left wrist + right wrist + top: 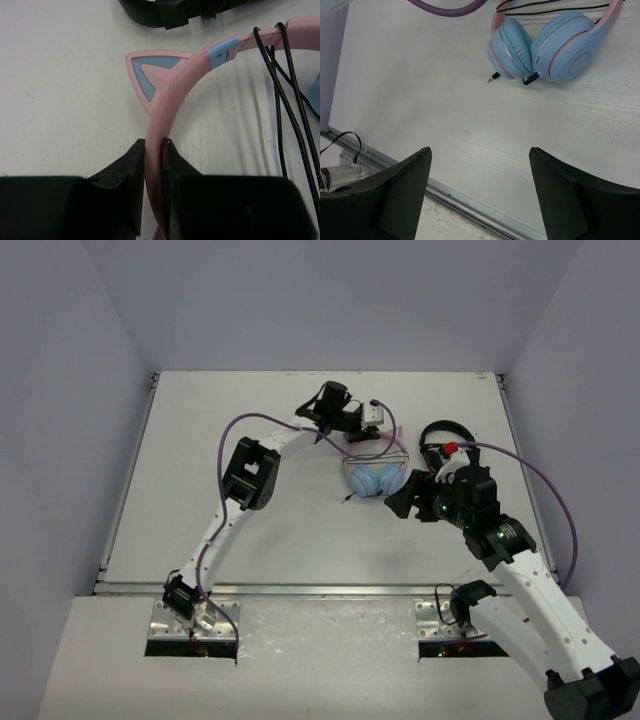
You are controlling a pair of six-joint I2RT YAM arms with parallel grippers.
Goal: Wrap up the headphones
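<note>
Headphones [375, 478] laid at mid table [250, 540], one pink headband [175, 100] clamped by the left gripper [153, 145], two light-blue ear cups [515, 47] side by side, one cat ear [150, 75] seen, black cable [285, 100] draped across, right gripper [480, 152] spread wide and empty, one black headset [445, 435] nearby

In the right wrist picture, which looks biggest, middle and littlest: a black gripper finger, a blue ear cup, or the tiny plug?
1. gripper finger, but it's closest to the camera
2. ear cup
3. plug
</note>
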